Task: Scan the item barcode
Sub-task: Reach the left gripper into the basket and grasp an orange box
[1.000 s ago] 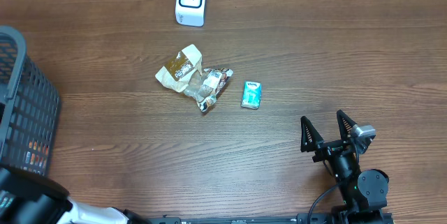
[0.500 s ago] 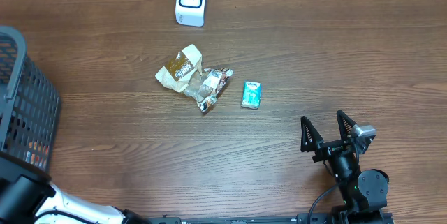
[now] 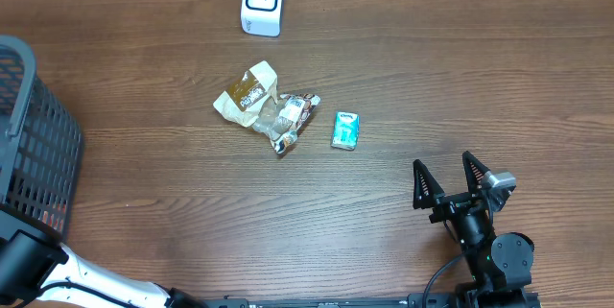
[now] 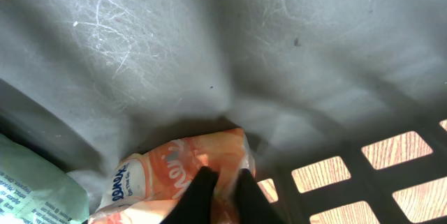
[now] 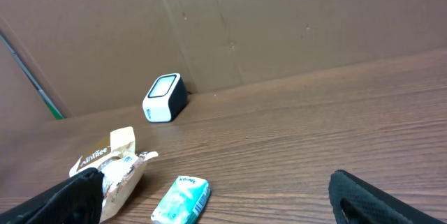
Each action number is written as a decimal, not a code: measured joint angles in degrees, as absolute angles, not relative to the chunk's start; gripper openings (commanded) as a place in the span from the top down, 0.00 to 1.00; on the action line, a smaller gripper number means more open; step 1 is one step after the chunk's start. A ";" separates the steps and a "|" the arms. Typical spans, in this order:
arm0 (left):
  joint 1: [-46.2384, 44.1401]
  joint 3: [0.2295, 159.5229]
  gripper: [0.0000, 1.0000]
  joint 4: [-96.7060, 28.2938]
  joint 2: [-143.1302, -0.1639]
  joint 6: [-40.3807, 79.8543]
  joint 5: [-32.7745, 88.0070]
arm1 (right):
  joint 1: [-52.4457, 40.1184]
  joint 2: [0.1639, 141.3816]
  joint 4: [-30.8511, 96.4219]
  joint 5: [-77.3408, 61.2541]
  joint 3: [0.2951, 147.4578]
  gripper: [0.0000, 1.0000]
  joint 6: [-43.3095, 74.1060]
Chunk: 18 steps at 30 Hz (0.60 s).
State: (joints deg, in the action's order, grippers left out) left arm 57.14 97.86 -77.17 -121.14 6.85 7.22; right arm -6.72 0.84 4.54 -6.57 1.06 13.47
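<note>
In the left wrist view, my left gripper is inside the grey basket, shut on an orange tissue pack that lies on the basket floor. Its black fingers pinch the pack's right end. Overhead shows only the left arm at the bottom left, beside the basket. The white barcode scanner stands at the table's far edge, also visible as the scanner in the right wrist view. My right gripper rests open and empty at the front right.
Two snack bags and a teal tissue pack lie mid-table. A pale green packet lies in the basket left of the orange pack. The basket's slotted wall is close on the right.
My left gripper has shut on the orange tissue pack. The left arm has shifted slightly at the overhead view's bottom left corner. The right arm has not moved.
</note>
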 measured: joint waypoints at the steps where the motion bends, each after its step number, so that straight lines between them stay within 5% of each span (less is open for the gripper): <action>1: 57.14 97.86 0.96 -77.17 -121.16 6.85 7.20 | -6.74 0.84 4.54 -6.59 1.06 0.00 13.47; 12: 57.10 112.57 0.96 -81.80 -119.39 7.53 8.45 | -6.72 0.84 4.56 -6.59 1.06 0.00 13.50; 18: 56.16 128.57 0.96 -80.58 -102.89 10.35 20.93 | -6.74 0.84 4.51 -6.59 1.06 0.00 13.45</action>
